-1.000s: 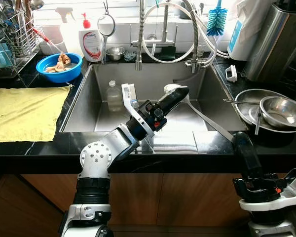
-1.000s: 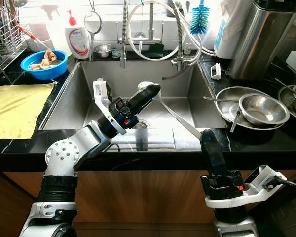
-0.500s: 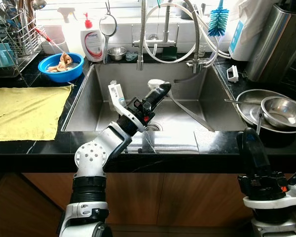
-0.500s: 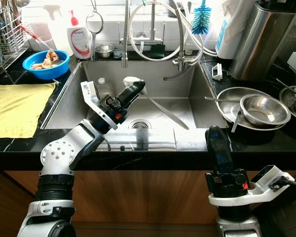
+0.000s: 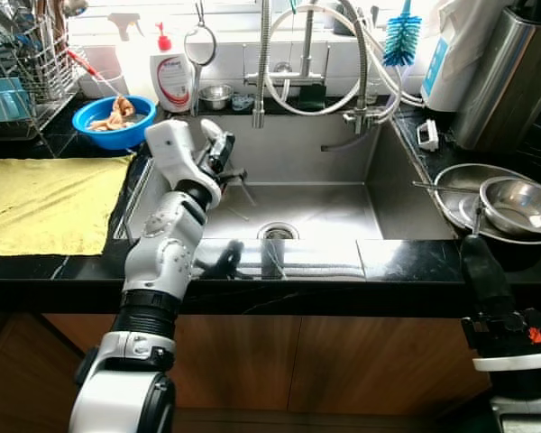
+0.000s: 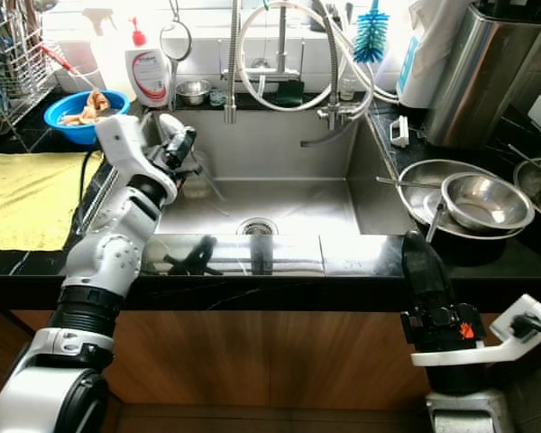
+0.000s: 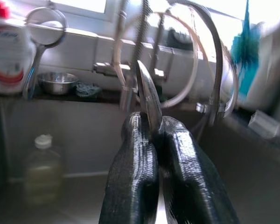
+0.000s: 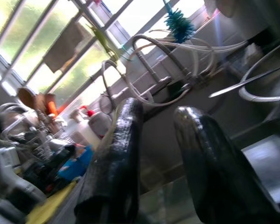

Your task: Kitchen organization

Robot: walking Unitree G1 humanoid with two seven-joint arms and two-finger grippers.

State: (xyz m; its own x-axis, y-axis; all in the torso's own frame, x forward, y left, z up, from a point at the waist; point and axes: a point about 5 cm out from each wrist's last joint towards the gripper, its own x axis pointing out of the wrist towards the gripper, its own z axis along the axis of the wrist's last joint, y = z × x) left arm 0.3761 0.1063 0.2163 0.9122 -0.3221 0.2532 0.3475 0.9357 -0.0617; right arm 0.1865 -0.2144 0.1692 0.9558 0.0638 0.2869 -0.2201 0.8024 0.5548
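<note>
Steel ladle (image 5: 237,179) rides in the left gripper (image 5: 218,155) at the sink's (image 5: 343,194) left wall in the left eye view; a second ago it sat mid-basin, so it seems bound for the yellow cloth (image 5: 45,200) on the desk. Right eye view: the right gripper (image 6: 424,262), lower than before, hangs idle. Left wrist view: fingers (image 7: 130,172) pinch the handle tight. Right wrist view: fingers (image 8: 114,158) stand parted, empty.

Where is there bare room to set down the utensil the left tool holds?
The left tool grips a metal utensil. Free: the yellow cloth, and the sink floor around the drain. Crowded: the right counter with steel bowls, and the dish rack corner.
</note>
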